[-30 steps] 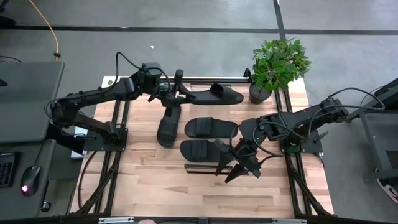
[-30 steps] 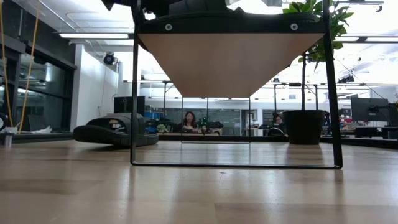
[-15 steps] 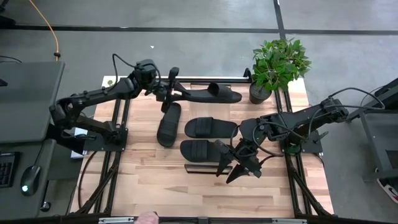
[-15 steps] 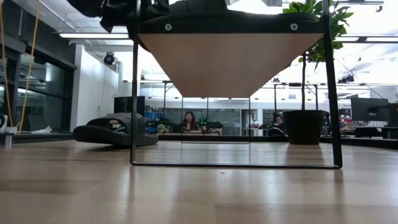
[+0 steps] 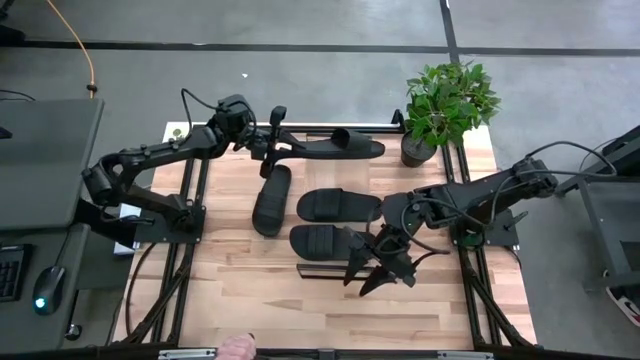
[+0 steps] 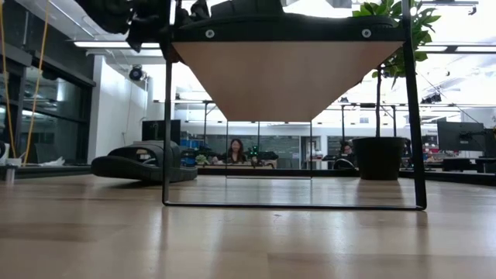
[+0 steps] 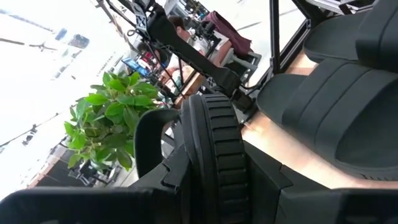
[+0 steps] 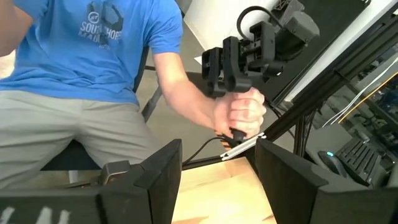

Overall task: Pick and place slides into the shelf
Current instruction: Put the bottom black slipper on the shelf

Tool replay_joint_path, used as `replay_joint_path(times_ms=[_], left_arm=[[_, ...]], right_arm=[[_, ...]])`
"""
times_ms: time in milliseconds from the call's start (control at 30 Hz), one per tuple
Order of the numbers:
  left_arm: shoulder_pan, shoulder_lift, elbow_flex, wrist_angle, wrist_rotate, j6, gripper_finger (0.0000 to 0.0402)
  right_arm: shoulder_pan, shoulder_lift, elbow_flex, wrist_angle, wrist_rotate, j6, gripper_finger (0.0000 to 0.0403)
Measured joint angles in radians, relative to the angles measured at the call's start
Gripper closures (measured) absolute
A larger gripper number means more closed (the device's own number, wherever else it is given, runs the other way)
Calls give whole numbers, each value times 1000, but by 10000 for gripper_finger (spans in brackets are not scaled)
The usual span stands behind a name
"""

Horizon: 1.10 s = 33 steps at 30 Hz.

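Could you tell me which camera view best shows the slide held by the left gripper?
The high view: the slide shows whole in the left gripper. The left wrist view shows only its ribbed edge close up; the low view shows little of it.

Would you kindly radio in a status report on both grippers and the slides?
Left gripper shut on one slide at the shelf's far edge. Right gripper open, empty, at its near edge. Two slides shelved, one on the table. Nothing in the way.

Left end effector [image 5: 272, 150] gripping one slide [image 5: 335, 149] above the table's far edge, right end effector [image 5: 383, 272] open, empty.
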Motion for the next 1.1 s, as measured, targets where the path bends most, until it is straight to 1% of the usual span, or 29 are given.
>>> replay_joint_path(times_ms=[200, 467, 600, 700, 833, 967, 1033, 1100], left_arm=[[7, 57, 0, 47, 12, -2, 309], [74, 91, 0, 73, 172, -26, 309], [74, 91, 0, 73, 190, -78, 309], [71, 91, 0, 73, 163, -126, 309], [70, 91, 0, 72, 34, -231, 309], [71, 91, 1, 76, -27, -282, 309], [70, 91, 1, 75, -45, -282, 309], [70, 91, 1, 72, -46, -282, 309]], right_arm=[[0, 31, 0, 22, 2, -24, 208], [-19, 31, 0, -3, 4, -18, 208], [-36, 31, 0, -1, 3, -3, 208], [-49, 31, 0, 8, -1, 30, 208], [-62, 25, 0, 34, -1, 76, 208], [-80, 21, 0, 34, 14, 124, 208], [-93, 21, 0, 46, 65, 146, 208], [-110, 21, 0, 70, 149, 174, 208]])
